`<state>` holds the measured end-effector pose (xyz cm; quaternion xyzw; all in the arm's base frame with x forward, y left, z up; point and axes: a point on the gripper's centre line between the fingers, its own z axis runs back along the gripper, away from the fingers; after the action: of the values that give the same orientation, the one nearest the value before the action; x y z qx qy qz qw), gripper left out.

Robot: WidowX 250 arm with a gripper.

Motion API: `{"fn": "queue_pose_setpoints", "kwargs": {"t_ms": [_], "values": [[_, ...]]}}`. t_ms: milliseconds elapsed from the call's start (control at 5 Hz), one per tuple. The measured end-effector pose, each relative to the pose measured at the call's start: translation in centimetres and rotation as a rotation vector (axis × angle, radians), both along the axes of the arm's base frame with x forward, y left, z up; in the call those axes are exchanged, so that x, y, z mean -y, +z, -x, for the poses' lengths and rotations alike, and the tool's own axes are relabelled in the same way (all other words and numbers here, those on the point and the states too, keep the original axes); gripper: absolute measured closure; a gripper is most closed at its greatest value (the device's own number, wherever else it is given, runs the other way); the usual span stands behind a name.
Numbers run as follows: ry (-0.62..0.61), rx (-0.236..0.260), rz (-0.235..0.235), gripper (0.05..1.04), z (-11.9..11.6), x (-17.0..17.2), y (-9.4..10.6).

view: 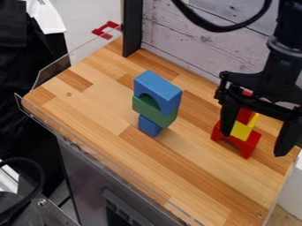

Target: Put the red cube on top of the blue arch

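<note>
The black gripper (254,145) is on the right side of the table (88,101), with its two fingers wide apart, so it is open and not pinching anything. It hangs down over a little pile of blocks. At the bottom of that pile is a red arch (250,146), standing on the wood like a small bridge. A yellow block (241,131) sits on it, and the red cube (245,115) is up at the top part of the pile, partly hidden by the gripper. I can't tell if the gripper touches the red cube. Near the middle of the table is another pile, well apart from the first one and to the left of it. It has a small blue block (149,126) at the bottom, then a green block (159,116), then the big blue arch (167,92) on top, with its round gap facing down. The red cube is not on the blue arch. At the far side there is a wall of pale boards (189,44), with a black post (133,26) at its left end. A fat black cable (221,28) bends in front of the boards. A see-through edge (88,148) runs along the near left side of the table
</note>
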<state>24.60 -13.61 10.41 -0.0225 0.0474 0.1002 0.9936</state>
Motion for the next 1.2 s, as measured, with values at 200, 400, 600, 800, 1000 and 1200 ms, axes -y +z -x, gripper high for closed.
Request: {"fn": "queue_pose_setpoints", "kwargs": {"t_ms": [200, 400, 600, 800, 1000, 1200], "values": [[0.0, -0.03, -0.015, 0.083, 0.3, -0.1, -0.9], [-0.041, -0.008, -0.034, 0.083, -0.4, -0.7, -0.9], [-0.058, 0.038, -0.055, 0.083, -1.8, -1.6, 0.0], [-0.068, 0.073, -0.063, 0.083, -2.9, -2.1, 0.6], [-0.075, 0.069, -0.069, 0.083, -3.5, -2.4, 0.4], [-0.085, 0.07, -0.058, 0.083, -4.4, -2.6, 0.3]]}}
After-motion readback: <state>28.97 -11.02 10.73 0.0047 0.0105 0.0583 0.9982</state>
